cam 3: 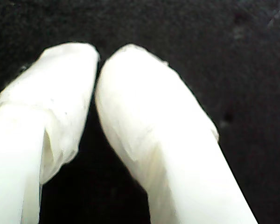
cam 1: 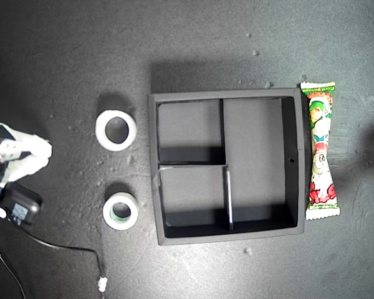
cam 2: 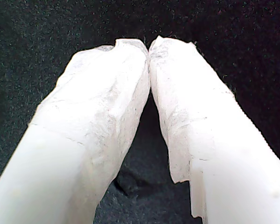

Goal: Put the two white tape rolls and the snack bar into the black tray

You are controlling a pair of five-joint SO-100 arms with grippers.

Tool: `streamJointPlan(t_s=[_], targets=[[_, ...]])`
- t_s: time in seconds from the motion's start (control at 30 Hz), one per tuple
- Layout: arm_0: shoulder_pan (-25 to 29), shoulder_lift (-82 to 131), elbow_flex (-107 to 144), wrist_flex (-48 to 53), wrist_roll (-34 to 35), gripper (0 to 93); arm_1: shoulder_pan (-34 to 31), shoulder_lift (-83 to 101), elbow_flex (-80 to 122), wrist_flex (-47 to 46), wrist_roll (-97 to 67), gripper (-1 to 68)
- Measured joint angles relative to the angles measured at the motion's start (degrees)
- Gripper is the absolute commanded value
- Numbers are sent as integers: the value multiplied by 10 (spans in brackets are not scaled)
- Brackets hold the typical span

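Two white ring-shaped tape rolls [cam 1: 116,130] lie just left of the square matte black tray [cam 1: 154,168] in the exterior view, nearest the white arm at that view's left edge; my first gripper [cam 2: 149,49] and my second gripper [cam 3: 97,70] both have jaws pressed together, empty

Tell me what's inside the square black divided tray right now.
Nothing: all three compartments of the square matte black tray show only bare floor. Shadows darken strips along the dividers and walls, but no object shows there.

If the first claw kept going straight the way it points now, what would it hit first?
Probably only the dark mat. My first claw is shut with its tips touching, and nothing but mat shows ahead of it, though depth is unclear.
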Motion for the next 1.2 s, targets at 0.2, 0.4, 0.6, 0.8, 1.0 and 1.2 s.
streamJointPlan(t_s=[0.2,0.4,0.6,0.8,1.0,1.2], targets=[[0,0,0,0,0,2,0,0,0,0,0,1],[0,0,0,0,0,2,0,0,0,0,0,1],[-10,0,0,1,-19,2,4,0,0,0,0,1],[-76,0,0,2,-96,14,93,-1,0,4,44,1],[-82,0,0,-17,-149,30,96,-5,0,-41,1,-1],[-39,0,-56,-81,-14,121,62,-5,0,-157,-58,-2]])
